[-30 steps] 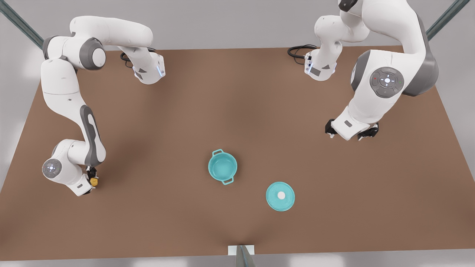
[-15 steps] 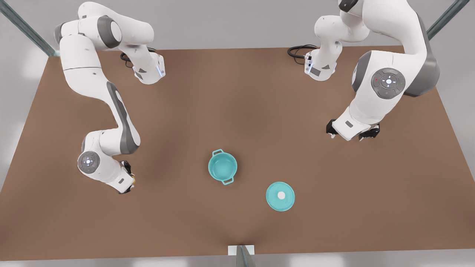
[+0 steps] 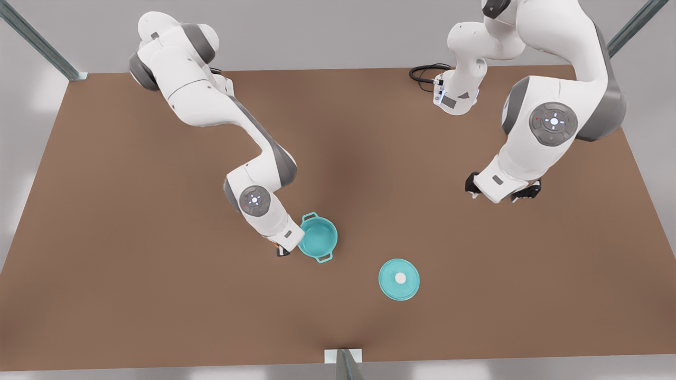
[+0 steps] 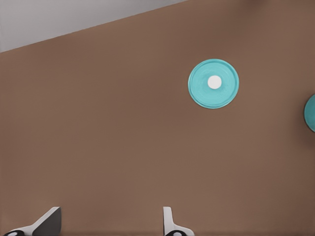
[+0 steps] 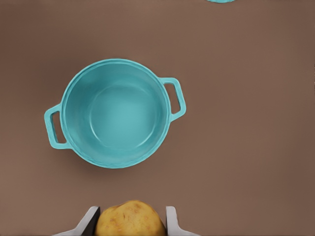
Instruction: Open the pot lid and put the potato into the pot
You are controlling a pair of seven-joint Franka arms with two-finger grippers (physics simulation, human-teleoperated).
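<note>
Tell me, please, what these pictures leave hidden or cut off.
- The potato: bottom edge of the right wrist view cuts its lower part.
- The right gripper: front view, mostly behind its own wrist.
- The pot lid: right wrist view, a sliver at the edge.
- The left gripper: left wrist view, only fingertips.

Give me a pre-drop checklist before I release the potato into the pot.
1. Lid off: ok. The flat teal lid with a white knob lies on the brown table, apart from the pot.
2. Pot ready: ok. The round teal pot with loop handles is open and empty.
3. Grip: ok. The lumpy yellow-tan potato sits between the right end effector's fingers.
4. Alignment: not ok. The right end effector is beside the rim, not over the opening.
5. Left end effector: ok. It is open and waits far from the pot.
</note>
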